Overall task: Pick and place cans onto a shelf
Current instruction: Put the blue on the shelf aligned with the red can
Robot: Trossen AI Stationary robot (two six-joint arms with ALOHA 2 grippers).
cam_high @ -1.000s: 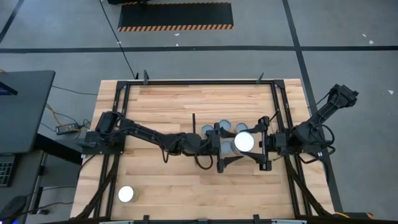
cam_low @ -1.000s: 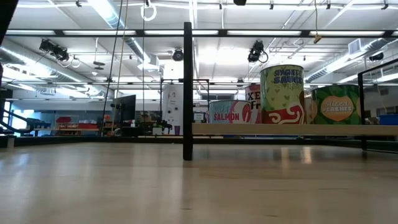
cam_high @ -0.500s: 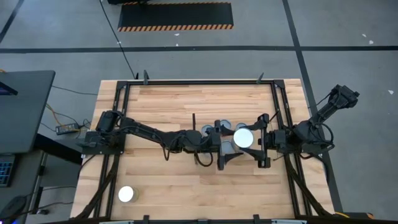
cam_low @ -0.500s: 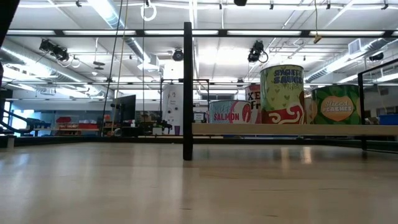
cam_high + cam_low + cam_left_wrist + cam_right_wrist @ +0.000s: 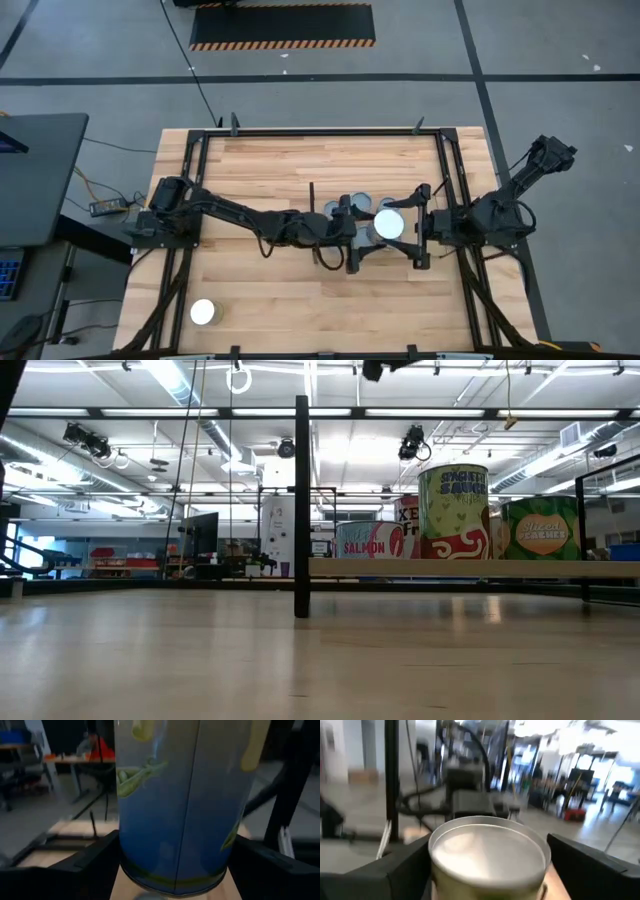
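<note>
A blue can with green pea pictures and a glaring white top [image 5: 388,224] is held upright above the table's middle, between my two grippers. My left gripper [image 5: 368,232] reaches in from the left and is shut on it. My right gripper [image 5: 408,228] reaches in from the right; its open fingers stand on either side of the can's top [image 5: 487,850]. Four cans [image 5: 360,204] stand on their bases on the raised pale shelf [image 5: 470,568], beside its dark upright strip [image 5: 301,505]. One can [image 5: 203,312] stands at the near left. My left gripper pinches the can's lower side wall [image 5: 175,845] between its two fingers [image 5: 85,870], coming level from the table's left. The can stands upright in the hold, its bottom rim [image 5: 175,887] clear of the wood below. My right gripper: I cannot tell whether its fingers [image 5: 395,870] touch the can's upper wall.
On the shelf the low view shows a salmon can [image 5: 365,540], a partly hidden can, a tall green sauce can [image 5: 453,510] and a peaches can [image 5: 540,528]. A black frame [image 5: 440,160] runs along the table's edges. A dark part of an arm [image 5: 385,366] shows at the low view's top.
Both grippers and the can between them have moved a little toward the table's far edge. The can has stayed upright. A dark arm part has come into the top of the low view.
</note>
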